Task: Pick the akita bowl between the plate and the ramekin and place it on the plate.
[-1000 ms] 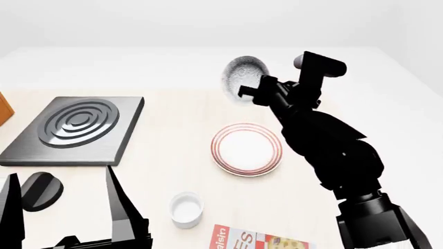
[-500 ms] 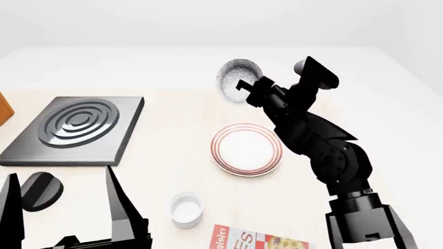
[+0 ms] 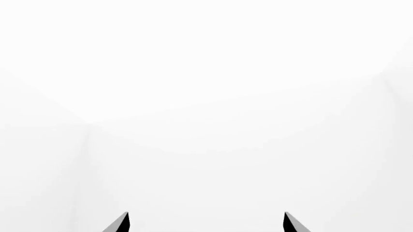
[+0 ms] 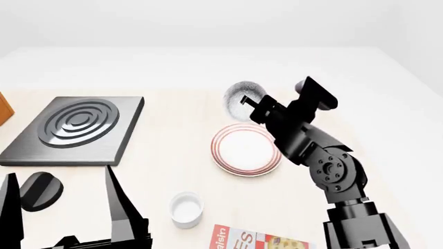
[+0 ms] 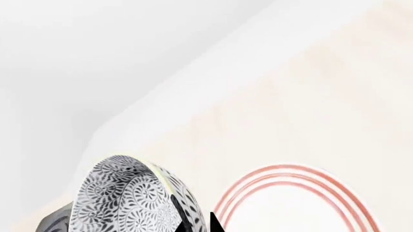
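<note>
While right tool grips akita bowl tilted above plate, left tool w/ fingers apart.

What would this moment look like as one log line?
right end effector: holds akita bowl, tilted, lifted | plate: bare | left end effector: open, idle

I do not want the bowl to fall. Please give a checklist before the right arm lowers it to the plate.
1. Akita bowl held by right gripper: ok.
2. Bowl level: not ok, it is tilted.
3. Bowl above plate: not ok, it hangs beyond the far rim.
4. Plate bare: ok.
5. Ramekin away from the path: ok.
6. Left gripper away, open: ok.
</note>
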